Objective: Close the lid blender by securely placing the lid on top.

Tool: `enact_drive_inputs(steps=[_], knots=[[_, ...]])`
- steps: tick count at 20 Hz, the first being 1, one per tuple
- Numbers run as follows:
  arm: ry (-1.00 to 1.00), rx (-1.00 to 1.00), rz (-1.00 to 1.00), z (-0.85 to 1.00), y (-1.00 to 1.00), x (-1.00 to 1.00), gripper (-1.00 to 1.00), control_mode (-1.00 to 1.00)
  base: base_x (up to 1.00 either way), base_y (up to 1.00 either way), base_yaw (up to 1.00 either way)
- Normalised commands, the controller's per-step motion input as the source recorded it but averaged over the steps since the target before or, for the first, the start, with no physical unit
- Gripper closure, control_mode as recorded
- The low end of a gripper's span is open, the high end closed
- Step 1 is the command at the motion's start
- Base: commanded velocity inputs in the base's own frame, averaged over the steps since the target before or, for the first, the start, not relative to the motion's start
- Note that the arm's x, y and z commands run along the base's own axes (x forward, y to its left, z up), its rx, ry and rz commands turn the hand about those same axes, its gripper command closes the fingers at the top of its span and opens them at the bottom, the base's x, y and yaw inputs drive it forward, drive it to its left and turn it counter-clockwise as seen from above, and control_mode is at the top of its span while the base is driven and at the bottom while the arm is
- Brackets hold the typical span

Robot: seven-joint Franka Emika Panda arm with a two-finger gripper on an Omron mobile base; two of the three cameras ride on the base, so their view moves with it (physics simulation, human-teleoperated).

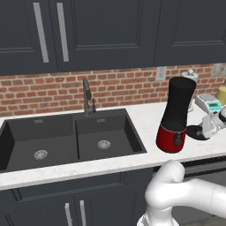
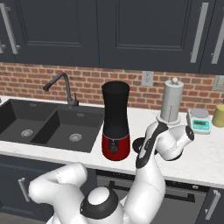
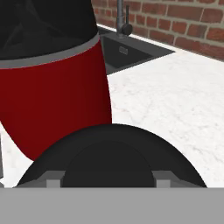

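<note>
The blender [image 2: 115, 124] stands on the white marble counter [image 2: 205, 153], just to the right of the double sink [image 1: 66, 141] — black jar open at the top, glossy red base below. The lid [image 1: 194, 131] lies flat on the counter just beside that red base, on its right. The gripper [image 1: 206, 128] is down low at the lid; in the hand view the black disc [image 3: 111, 157] sits right under the camera with the red base [image 3: 57, 100] looming beyond it. I cannot tell how wide the fingers are, or whether they have hold of the lid. Behind stand a paper towel roll [image 2: 171, 101] and a white scale [image 2: 199, 121] by the brick wall [image 2: 35, 81].
</note>
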Motion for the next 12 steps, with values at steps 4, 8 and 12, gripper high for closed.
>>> enact_drive_inputs(steps=[4,8,12], knots=[[0.08,0.0,-0.14,0.74,-0.02,-0.4,1.0,-1.0,0.0,0.0,0.0],[0.09,0.0,-0.2,0.64,-0.11,-0.46,1.0,-1.0,0.0,0.0,0.0],[0.07,0.0,-0.29,0.42,-0.26,-0.57,1.0,-1.0,0.0,0.0,0.0]])
